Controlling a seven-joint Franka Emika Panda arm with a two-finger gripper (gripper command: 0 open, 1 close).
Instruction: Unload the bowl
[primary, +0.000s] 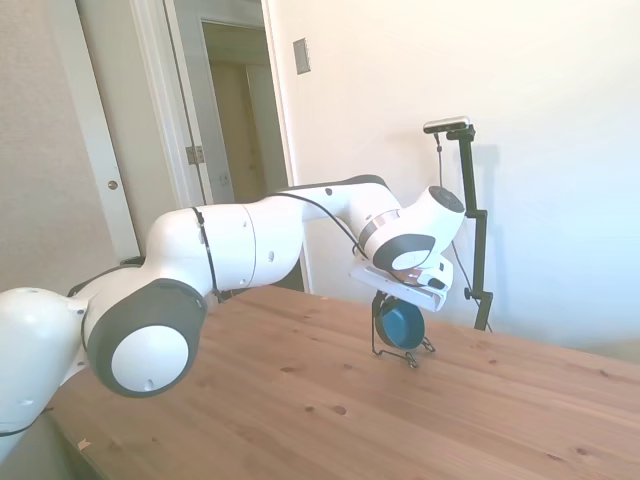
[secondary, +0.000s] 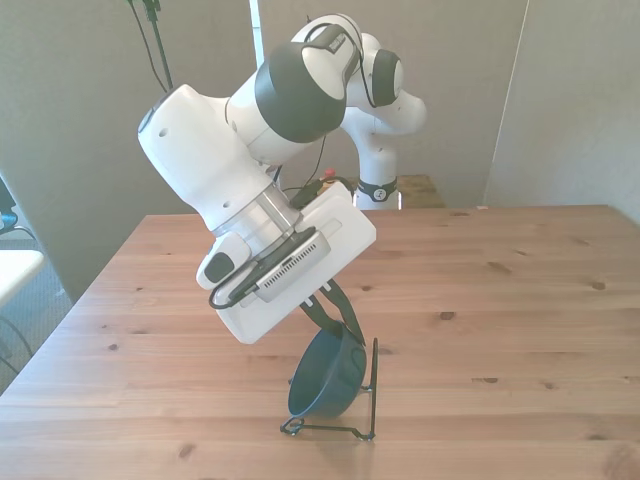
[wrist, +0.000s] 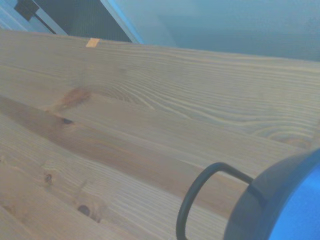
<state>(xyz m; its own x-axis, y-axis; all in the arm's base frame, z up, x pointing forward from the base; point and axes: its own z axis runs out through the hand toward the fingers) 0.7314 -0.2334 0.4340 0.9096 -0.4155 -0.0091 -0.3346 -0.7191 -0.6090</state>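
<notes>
While you look at the front view, you see the bowl (secondary: 324, 372) near the front edge of the wooden table (secondary: 520, 300), a little to the front view's left of the middle. It is dark blue and it stands tilted on its side in the thin black wire rack (secondary: 366, 400), with its bottom toward the 1 upright wire on the front view's right. The rack's flat base wire lies on the table just under the bowl. The gripper (secondary: 335, 308) comes down from above and from the front view's left, and its dark fingers (secondary: 343, 305) meet the upper rim of the bowl. They look pressed together on this rim, so the gripper seems to pinch the bowl, but the white hand covers part of them. In the side view you see the bowl (primary: 401, 325) with its lighter teal inside turned toward the camera, directly under the gripper (primary: 388, 303), and the rack (primary: 381, 347) stands on the table (primary: 300, 400) below it. From this view you cannot tell if the bottom of the bowl touches the rack's base or is a little above it. In the wrist view, 1 curved black wire of the rack (wrist: 192, 195) is close to the blurred dark edge of the bowl (wrist: 265, 205), and the blue inside shows at the corner.
</notes>
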